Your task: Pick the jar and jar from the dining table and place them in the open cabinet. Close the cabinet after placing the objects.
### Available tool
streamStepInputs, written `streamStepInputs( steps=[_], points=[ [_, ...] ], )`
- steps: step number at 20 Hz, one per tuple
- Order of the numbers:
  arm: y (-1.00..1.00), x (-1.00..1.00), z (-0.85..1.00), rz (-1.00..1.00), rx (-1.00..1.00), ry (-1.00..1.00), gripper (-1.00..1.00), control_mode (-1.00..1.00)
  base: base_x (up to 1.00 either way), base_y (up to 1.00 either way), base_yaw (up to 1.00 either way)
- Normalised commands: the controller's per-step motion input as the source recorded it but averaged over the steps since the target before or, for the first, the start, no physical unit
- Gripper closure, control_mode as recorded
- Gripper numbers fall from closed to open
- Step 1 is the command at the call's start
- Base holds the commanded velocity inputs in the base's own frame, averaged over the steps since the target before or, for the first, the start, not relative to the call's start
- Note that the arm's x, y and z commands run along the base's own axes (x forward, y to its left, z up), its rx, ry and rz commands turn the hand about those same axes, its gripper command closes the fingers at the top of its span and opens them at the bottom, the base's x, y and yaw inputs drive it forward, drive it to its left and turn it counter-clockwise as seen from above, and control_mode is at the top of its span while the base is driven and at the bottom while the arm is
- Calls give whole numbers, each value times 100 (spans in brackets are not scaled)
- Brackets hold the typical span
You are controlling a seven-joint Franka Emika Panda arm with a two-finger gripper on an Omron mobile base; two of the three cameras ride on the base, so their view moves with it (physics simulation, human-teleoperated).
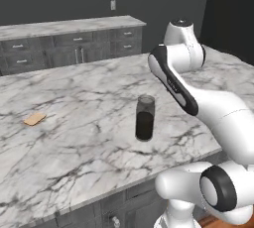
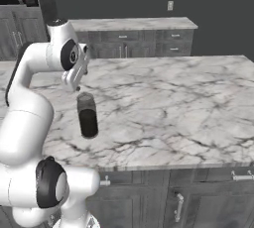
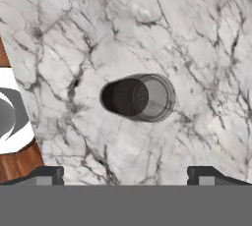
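Your arm rises from the base at the near edge of the bench (image 1: 74,142), folds up into a raised elbow, then bends forward and down over the marble top. In the right base view the wrist ends just above and behind the tall jar (image 2: 88,115), with the last link tilted down toward it. In the left base view the upper link crosses to the right of the jar (image 1: 145,118) without touching it.

Your hand (image 3: 126,175) points almost straight down at the bench. Its two dark fingertips (image 3: 45,175) stand wide apart at the bottom corners of the hand view, with bare marble between them. The hand is fully spread and has hold of nothing.

The tall jar (image 3: 138,97) stands upright on the bench, near its front edge, clear glass with dark brown contents filling the lower part. In the hand view you look nearly down into its round mouth, and it sits above the gap between the fingertips, well apart from both.

A flat tan cracker (image 1: 34,118) lies on the bench, well to the left of the jar in the left base view.

Behind the bench a second marble counter (image 1: 69,25) runs along the dark wall over grey drawers.
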Motion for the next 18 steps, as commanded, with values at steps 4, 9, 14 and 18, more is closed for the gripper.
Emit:
streamStepInputs(
  steps=[4, 9, 14, 18],
  points=[
    [14, 47, -2, -3, 0, 7, -100, -100, 0, 0, 0],
    [28, 50, -6, 0, 0, 6, -100, -100, 0, 0, 0],
    [30, 22, -6, 0, 0, 3, -100, -100, 0, 0, 0],
    [8, 0, -3, 0, 0, 0, -100, -100, 0, 0, 0]
  ],
)
